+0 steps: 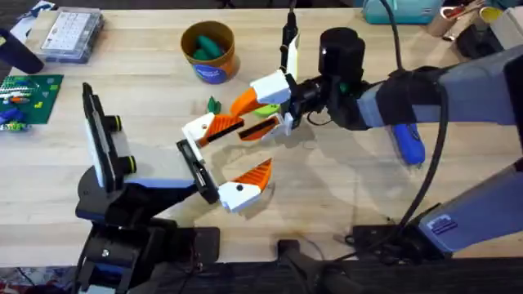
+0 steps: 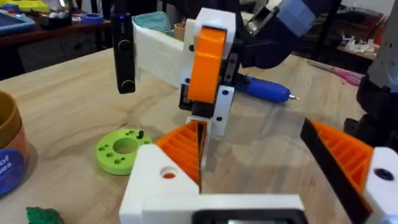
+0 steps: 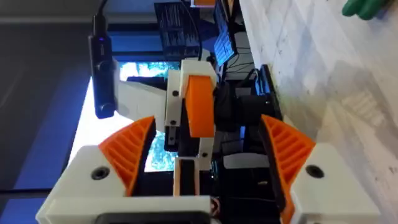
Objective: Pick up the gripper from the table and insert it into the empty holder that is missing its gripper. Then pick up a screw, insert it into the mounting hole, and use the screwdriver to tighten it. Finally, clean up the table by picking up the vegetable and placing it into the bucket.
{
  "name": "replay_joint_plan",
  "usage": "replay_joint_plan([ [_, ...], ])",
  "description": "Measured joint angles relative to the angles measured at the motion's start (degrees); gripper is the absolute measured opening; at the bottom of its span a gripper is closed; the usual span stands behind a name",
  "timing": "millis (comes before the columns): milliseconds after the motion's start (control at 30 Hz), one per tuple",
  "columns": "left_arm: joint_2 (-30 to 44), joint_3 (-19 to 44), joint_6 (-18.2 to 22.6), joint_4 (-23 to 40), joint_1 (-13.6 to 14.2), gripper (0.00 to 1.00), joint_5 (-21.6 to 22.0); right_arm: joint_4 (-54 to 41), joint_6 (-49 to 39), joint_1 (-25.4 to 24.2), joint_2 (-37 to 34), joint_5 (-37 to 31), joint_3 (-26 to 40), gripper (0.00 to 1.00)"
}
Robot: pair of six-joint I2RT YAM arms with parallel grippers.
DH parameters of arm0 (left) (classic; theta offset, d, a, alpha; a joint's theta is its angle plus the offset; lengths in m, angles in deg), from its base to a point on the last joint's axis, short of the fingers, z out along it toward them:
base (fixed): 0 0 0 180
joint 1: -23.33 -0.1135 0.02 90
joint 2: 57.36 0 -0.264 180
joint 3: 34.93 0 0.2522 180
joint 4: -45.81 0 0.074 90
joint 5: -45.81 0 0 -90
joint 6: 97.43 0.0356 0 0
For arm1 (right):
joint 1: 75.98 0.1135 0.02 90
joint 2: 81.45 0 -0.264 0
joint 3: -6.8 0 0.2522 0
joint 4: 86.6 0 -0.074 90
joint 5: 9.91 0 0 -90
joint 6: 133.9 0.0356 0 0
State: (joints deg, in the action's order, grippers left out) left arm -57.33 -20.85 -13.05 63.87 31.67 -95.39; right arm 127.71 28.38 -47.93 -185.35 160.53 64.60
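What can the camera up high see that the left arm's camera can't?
Only the overhead camera shows the clear box, the green board and the green thing lying inside the bucket. Only the left wrist camera shows the little holes in the green ring and the metal tip of the screwdriver. Both cameras show the blue screwdriver lying on the table, the bucket, and the left pincer, which is open.
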Motion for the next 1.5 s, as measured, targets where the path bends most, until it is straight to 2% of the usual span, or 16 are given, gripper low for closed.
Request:
replay_joint_plan([
  [167,0.0,0.0,0.0,0.0,0.0,0.986,0.0,0.0,-0.3,0.0,0.0,0.0,0.0,0.992],
  [200,0.0,0.0,0.0,0.0,0.0,0.986,0.0,0.1,-0.4,0.1,0.0,0.0,0.0,0.966],
  [233,0.0,0.0,0.0,0.0,0.0,0.986,0.0,0.1,-0.6,0.2,0.0,0.0,0.0,0.883],
  [367,0.0,0.0,0.0,0.0,0.0,0.986,0.0,0.1,-0.8,1.0,0.0,0.0,0.0,0.378],
  [467,0.0,0.0,-0.3,0.0,0.0,0.986,0.1,0.7,-1.0,1.4,0.1,0.0,0.0,0.093],
  [500,0.0,0.0,-0.3,0.0,0.0,0.986,0.2,0.8,-0.9,1.4,0.2,0.0,0.0,0.026],
  [867,0.0,0.0,-0.5,0.0,0.0,0.986,0.3,0.8,-1.0,1.5,0.2,-0.6,0.0,0.010],
  [1500,0.0,0.0,-1.1,-0.2,-0.6,0.987,3.0,1.2,-0.9,3.3,0.4,-6.5,0.0,0.010],
])
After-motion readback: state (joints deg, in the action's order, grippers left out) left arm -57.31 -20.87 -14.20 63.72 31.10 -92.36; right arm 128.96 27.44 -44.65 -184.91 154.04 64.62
